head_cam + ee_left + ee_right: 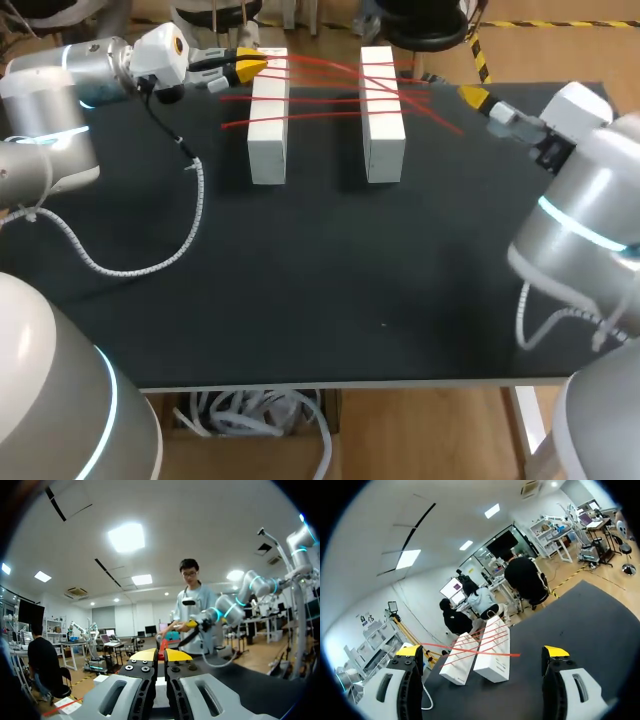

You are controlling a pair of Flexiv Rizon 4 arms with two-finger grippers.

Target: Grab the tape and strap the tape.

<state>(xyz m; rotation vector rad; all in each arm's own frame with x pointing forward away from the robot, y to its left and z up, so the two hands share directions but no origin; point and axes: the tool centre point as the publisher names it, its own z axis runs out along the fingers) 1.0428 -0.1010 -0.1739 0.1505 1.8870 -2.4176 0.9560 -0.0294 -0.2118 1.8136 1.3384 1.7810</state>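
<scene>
Two white blocks, the left block [268, 130] and the right block [383, 120], stand side by side at the back of the black table [320, 290]. Several strands of red tape [330, 95] run across both blocks. My left gripper [250, 66] sits at the far end of the left block, shut on the tape where the strands meet. In the left wrist view the red tape [163, 647] shows pinched between the tips of that gripper [160, 655]. My right gripper [475, 97] hangs open and empty to the right of the right block. In the right wrist view, the right gripper [482, 652] faces the blocks [492, 655] and the tape [470, 649].
A white coiled cable [150, 262] from my left arm lies in a loop on the table's left side. Another coiled cable [540, 325] hangs by my right arm at the right edge.
</scene>
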